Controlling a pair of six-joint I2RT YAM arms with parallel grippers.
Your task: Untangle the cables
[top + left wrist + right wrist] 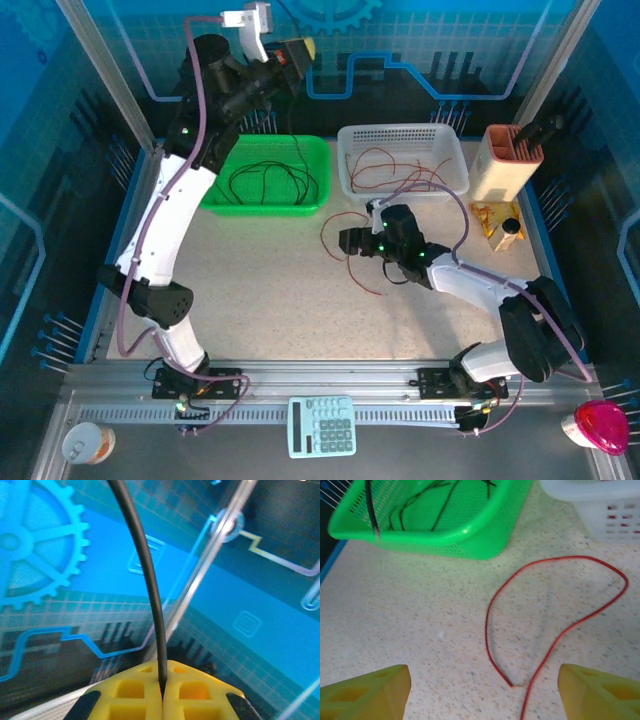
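1. Left gripper (162, 682) raised high, clamped on a black cable (150, 580), which seemingly hangs toward the green basket (470, 535)
2. Right gripper (482, 687) spread apart above a red cable (487, 625) on the table (395, 620)

Bench (270, 290): pale speckled top with a blue edge strip and a ribbed metal rail along the near side. Green basket (262, 208) sits at far left-centre, white basket (345, 160) just beside it to the right, a narrow gap between them. Red cable (487, 625) lies loose on the bare top in front of that gap, bent into an open loop, touching neither basket. Beige holder (497, 172) stands upright at the far right, near the white basket; small amber bottle (505, 228) just in front of it. On the near rail: calculator (322, 426) centre, cup (88, 443) left corner, pink object (603, 425) right corner.
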